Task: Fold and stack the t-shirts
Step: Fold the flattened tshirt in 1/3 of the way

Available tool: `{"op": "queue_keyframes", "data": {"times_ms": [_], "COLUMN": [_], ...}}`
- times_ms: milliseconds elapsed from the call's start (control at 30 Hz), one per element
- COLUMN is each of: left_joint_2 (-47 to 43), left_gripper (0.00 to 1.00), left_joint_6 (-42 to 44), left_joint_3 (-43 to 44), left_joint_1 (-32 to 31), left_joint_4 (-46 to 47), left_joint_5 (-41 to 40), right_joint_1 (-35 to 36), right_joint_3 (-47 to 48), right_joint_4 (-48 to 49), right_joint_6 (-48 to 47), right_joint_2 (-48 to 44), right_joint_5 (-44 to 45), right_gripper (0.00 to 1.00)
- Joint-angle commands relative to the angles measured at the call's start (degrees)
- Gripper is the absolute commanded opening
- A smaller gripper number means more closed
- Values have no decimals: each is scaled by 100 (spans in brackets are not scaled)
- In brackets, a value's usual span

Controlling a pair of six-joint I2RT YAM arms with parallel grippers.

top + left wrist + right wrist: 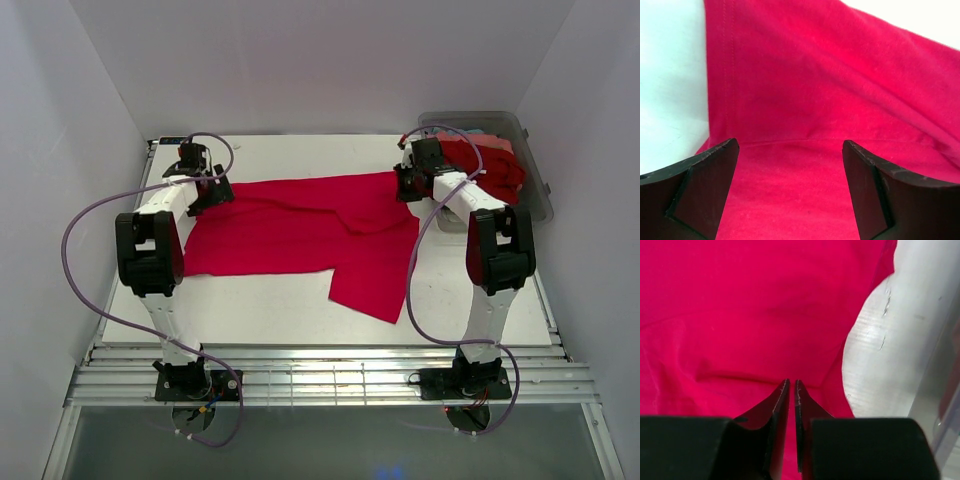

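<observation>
A crimson t-shirt [290, 230] lies spread across the white table [260, 310], with one part folded over toward the front right. My left gripper [205, 190] hovers at the shirt's far left end. In the left wrist view it [790, 145] is wide open, with only the red cloth [815, 90] below and nothing between the fingers. My right gripper [410, 183] is at the shirt's far right edge. The right wrist view shows its jaws [792, 382] closed to a thin slit on the red cloth [740, 305], close to the cloth's edge.
A clear plastic bin [535, 185] stands at the back right, just behind the right arm, holding more t-shirts [490, 165] in red with some light blue. Its wall [945, 390] runs close beside the right gripper. White walls enclose the table on three sides.
</observation>
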Motion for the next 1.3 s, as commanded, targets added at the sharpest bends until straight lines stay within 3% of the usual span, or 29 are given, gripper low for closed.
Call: {"op": "queue_keyframes", "data": {"times_ms": [0, 567, 767, 967, 1267], "left_joint_2": [-58, 478, 768, 1208, 1085], "left_gripper": [95, 94, 94, 93, 95], "left_joint_6": [83, 118, 101, 162, 531], "left_joint_3": [-113, 9, 35, 220, -25], "left_joint_1": [28, 28, 89, 238, 651], "left_joint_4": [517, 993, 1265, 1213, 1002], "left_joint_5": [240, -331, -138, -32, -111], "right_joint_1": [23, 137, 146, 155, 146], "right_joint_3": [-85, -463, -428, -252, 187], "right_joint_4": [147, 68, -46, -467, -890], "right_joint_6": [76, 156, 77, 121, 164], "right_joint_2": [-14, 144, 197, 530, 1321], "right_joint_5": [-20, -223, -170, 23, 217], "right_gripper": [14, 11, 11, 11, 11]}}
